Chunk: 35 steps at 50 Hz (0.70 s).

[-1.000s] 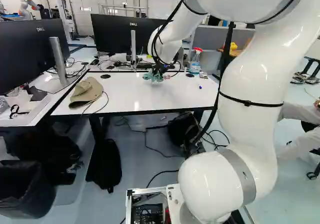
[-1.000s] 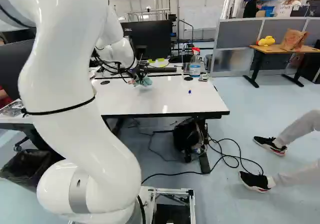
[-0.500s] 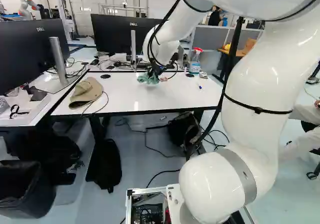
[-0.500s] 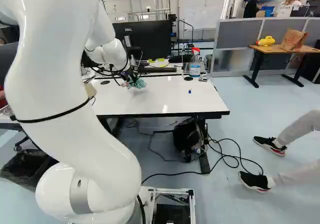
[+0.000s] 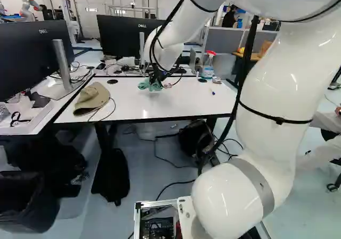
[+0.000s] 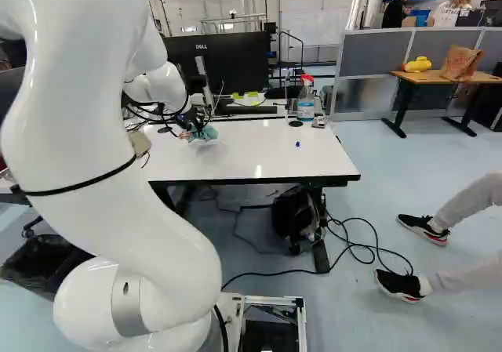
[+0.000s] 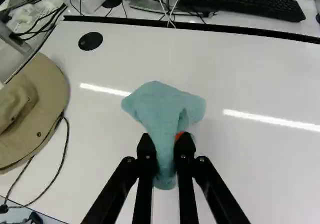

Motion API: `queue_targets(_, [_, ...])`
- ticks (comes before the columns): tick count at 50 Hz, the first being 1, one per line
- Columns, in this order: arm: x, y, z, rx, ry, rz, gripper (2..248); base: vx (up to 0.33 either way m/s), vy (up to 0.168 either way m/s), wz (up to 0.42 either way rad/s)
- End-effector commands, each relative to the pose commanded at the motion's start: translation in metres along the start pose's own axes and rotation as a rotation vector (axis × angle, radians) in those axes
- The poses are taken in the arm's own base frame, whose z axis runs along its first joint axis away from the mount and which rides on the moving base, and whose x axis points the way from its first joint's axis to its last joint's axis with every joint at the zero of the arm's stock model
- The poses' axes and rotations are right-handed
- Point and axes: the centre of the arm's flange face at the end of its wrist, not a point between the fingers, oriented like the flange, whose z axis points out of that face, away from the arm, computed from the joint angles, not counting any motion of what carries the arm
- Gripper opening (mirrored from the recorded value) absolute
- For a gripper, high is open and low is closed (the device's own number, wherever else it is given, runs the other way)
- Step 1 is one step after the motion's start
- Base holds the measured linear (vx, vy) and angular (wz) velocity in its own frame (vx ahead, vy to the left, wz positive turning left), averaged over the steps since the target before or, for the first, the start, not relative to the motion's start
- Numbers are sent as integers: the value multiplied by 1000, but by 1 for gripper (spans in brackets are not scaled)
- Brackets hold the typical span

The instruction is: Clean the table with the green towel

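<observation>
In the left base view the gripper [image 5: 155, 83] is low over the white table [image 5: 181, 103], toward its far edge. The wrist view shows the gripper [image 7: 165, 146] shut on the green towel [image 7: 162, 107]; the cloth is bunched between the two fingers and spreads out ahead of them over the tabletop. A bit of orange pad shows at one finger. In the right base view the towel [image 6: 205, 132] hangs at the gripper's tip; whether it touches the table there I cannot tell.
A tan hat [image 5: 91, 98] with a cord lies at the table's left side. A spray bottle [image 6: 306, 99] and a small blue item [image 6: 297, 143] are toward the right. Monitors [image 5: 130, 35] and a keyboard [image 7: 245, 2] stand beyond. Another robot [image 5: 29, 6] is far back.
The arm has carried the towel leftward across the table, toward the hat's side, in both base views. The grip is unchanged and the base has stayed in place.
</observation>
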Motion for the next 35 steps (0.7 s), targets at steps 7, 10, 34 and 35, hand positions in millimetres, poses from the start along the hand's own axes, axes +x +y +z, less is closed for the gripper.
queue_targets(7, [-5,-12,-3,15,-2,-17,50,0,0,0])
queue_targets(10, [-7,-17,-5,21,-3,-25,50,0,0,0])
queue_targets(34, [-27,-53,-20,71,-11,-83,50,0,0,0])
queue_targets(35, [-28,-53,-21,72,-11,-84,50,0,0,0])
